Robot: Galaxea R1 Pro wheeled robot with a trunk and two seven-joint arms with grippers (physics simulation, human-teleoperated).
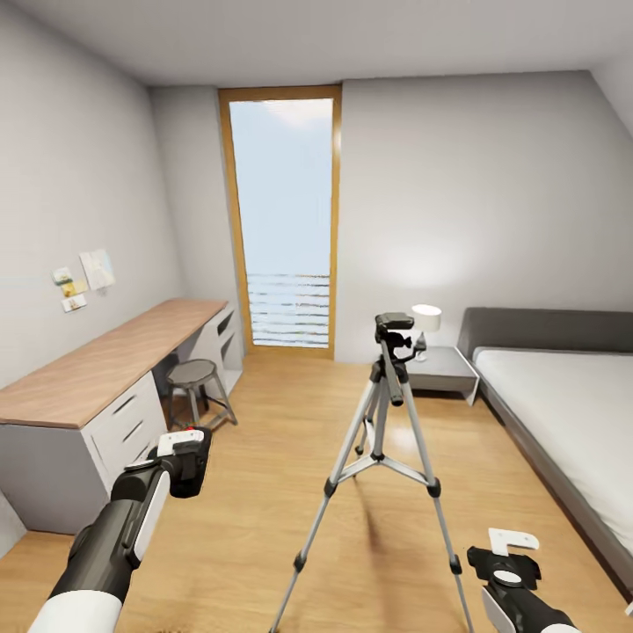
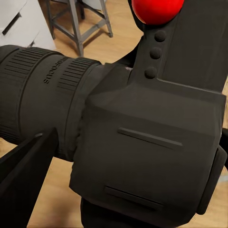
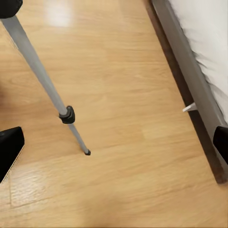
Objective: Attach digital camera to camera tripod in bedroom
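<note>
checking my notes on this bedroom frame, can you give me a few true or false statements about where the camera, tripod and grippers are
1. The left gripper holds the digital camera. True.
2. The digital camera is already mounted on the camera tripod. False: the tripod head carries no camera, and the camera sits in the left gripper, apart from the tripod.
3. The camera tripod stands upright on the wood floor, between the desk and the bed. True.
4. The right gripper grips a tripod leg. False: it is open and empty; in the right wrist view the leg stands clear of its fingers.
5. A stool stands by the bed. False: it stands beside the desk.
</note>
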